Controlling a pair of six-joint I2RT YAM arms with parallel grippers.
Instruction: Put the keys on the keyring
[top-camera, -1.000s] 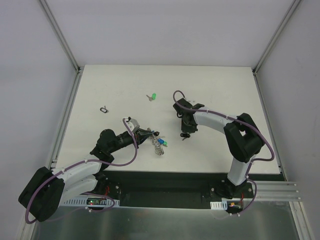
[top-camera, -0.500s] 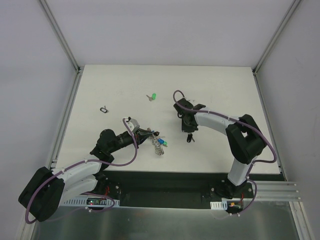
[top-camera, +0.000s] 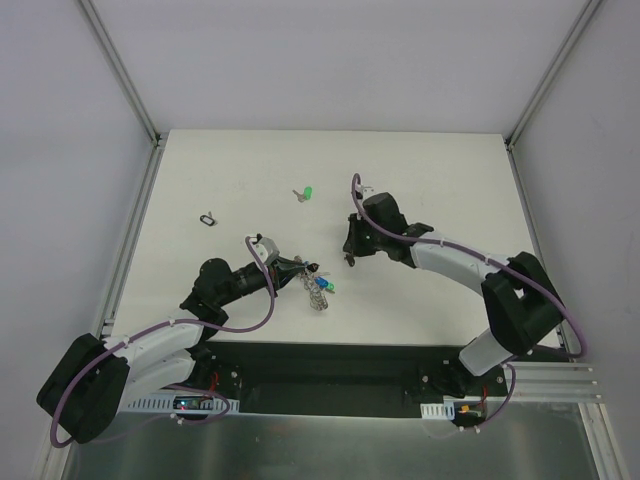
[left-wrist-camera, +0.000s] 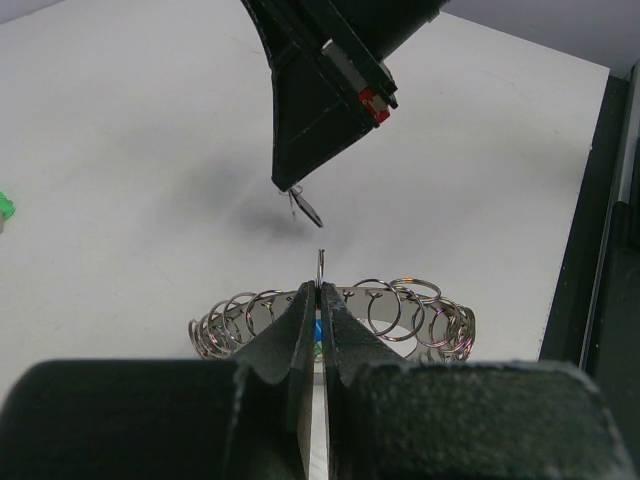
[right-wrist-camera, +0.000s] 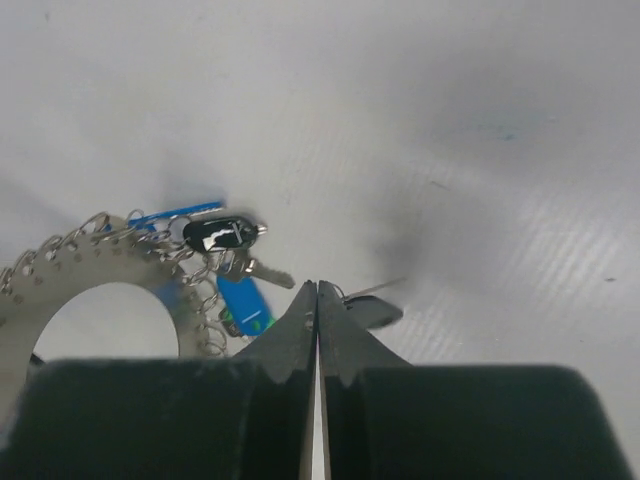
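Note:
My left gripper (top-camera: 300, 268) is shut on one small loop of the keyring (top-camera: 318, 291), a coiled silver ring. In the left wrist view the jaws (left-wrist-camera: 320, 290) pinch that loop upright and the keyring (left-wrist-camera: 405, 308) curves behind them. A black key (right-wrist-camera: 222, 234) and a blue key (right-wrist-camera: 245, 301) hang on the keyring (right-wrist-camera: 75, 265). My right gripper (top-camera: 349, 256) is shut on another black key (right-wrist-camera: 372, 312), held above the table just right of the keyring; its small ring (left-wrist-camera: 306, 208) dangles from the tips (left-wrist-camera: 292, 180). A green key (top-camera: 308, 192) lies far off at the back.
A tiny black loop-shaped item (top-camera: 208, 219) lies at the left of the table. Metal frame rails (top-camera: 130, 240) run along the table's left and right sides. The table's dark near edge (left-wrist-camera: 612, 260) shows in front of the keyring.
My right gripper closed on the black key that lay on the table, lifted it and swung left toward the keyring. The left arm and the keyring stayed put.

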